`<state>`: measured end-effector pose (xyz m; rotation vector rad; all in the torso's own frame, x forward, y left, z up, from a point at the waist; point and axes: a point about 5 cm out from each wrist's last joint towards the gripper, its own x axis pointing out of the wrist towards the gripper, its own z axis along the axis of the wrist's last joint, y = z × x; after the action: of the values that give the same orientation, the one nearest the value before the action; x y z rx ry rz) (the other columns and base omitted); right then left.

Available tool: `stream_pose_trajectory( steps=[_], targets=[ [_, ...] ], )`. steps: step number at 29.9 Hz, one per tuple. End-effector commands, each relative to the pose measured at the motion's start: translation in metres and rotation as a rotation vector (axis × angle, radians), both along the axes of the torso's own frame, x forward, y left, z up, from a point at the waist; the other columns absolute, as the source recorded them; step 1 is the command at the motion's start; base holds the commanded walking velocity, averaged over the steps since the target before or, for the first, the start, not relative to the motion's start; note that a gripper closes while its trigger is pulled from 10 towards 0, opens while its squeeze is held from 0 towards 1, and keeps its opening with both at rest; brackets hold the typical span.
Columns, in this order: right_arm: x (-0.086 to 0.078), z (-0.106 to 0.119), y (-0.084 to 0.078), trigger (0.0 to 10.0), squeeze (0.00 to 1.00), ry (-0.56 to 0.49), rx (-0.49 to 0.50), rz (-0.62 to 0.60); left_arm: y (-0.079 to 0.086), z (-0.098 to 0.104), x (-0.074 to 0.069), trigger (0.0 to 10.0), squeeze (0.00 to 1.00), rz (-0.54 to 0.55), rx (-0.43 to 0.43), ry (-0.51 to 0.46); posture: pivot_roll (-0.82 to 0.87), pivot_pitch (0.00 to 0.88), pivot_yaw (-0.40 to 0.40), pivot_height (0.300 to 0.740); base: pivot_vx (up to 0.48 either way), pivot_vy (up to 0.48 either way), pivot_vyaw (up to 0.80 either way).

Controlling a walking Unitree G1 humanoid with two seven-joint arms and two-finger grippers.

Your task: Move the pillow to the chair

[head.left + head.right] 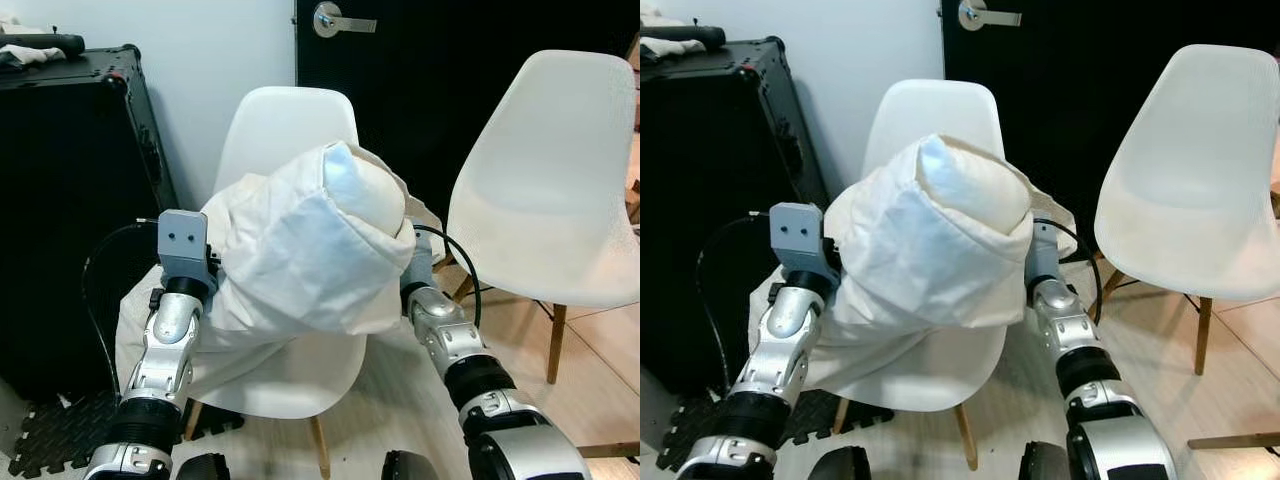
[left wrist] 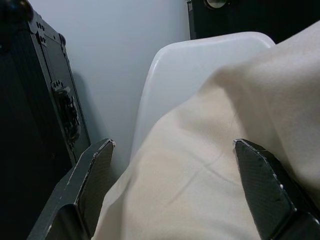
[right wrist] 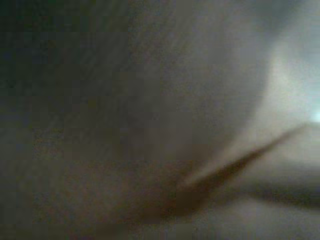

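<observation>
From the head views, the white pillow [image 1: 305,245] is held up between both arms, bunched over the seat of the near white chair [image 1: 285,120], with a second chair [image 1: 550,190] to the right and a black case [image 1: 70,190] to the left. In the left wrist view, the left gripper [image 2: 175,165] has its fingers spread wide, with pillow cloth lying between them. The right wrist view is pressed into dim, blurred cloth, so I cannot tell how the right gripper stands.

Both arms raised forward, elbows bent. Left gripper [image 2: 172,165] fingers spread wide apart. Right gripper's fingers hidden, state unclear.
</observation>
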<state>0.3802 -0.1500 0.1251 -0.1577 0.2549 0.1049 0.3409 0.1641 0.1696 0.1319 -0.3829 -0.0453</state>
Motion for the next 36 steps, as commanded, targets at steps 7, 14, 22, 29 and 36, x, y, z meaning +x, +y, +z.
stream_pose_trajectory(
  steps=[7, 14, 22, 29, 36],
  targets=[
    [0.009, 0.025, -0.041, 10.0, 1.00, -0.089, -0.022, -0.154, -0.006, -0.006, 0.000, 10.0, 0.00, -0.025, 0.034, 0.036, 0.14, 0.000, -0.044, 0.496, 0.000, 0.000, 0.00],
    [0.007, 0.043, -0.093, 10.0, 1.00, -0.134, -0.126, -0.300, -0.014, -0.007, 0.002, 10.0, 0.00, -0.053, 0.023, 0.041, 0.14, 0.000, -0.037, 0.496, 0.000, 0.000, 0.00],
    [-0.009, 0.056, -0.153, 10.0, 1.00, -0.143, -0.188, -0.452, -0.036, -0.016, 0.001, 10.0, 0.00, -0.137, 0.002, 0.081, 0.12, 0.000, -0.016, 0.496, 0.000, 0.000, 0.00],
    [-0.017, 0.045, -0.164, 10.0, 1.00, -0.093, -0.195, -0.453, -0.043, -0.021, 0.000, 10.0, 0.00, -0.162, -0.001, 0.101, 0.11, 0.000, -0.012, 0.496, 0.000, 0.000, 0.00],
    [-0.019, 0.019, -0.147, 10.0, 1.00, -0.002, -0.173, -0.348, -0.040, -0.028, 0.000, 10.0, 0.00, -0.155, 0.006, 0.132, 0.11, 0.000, -0.010, 0.496, 0.000, 0.000, 0.00]
  ],
)
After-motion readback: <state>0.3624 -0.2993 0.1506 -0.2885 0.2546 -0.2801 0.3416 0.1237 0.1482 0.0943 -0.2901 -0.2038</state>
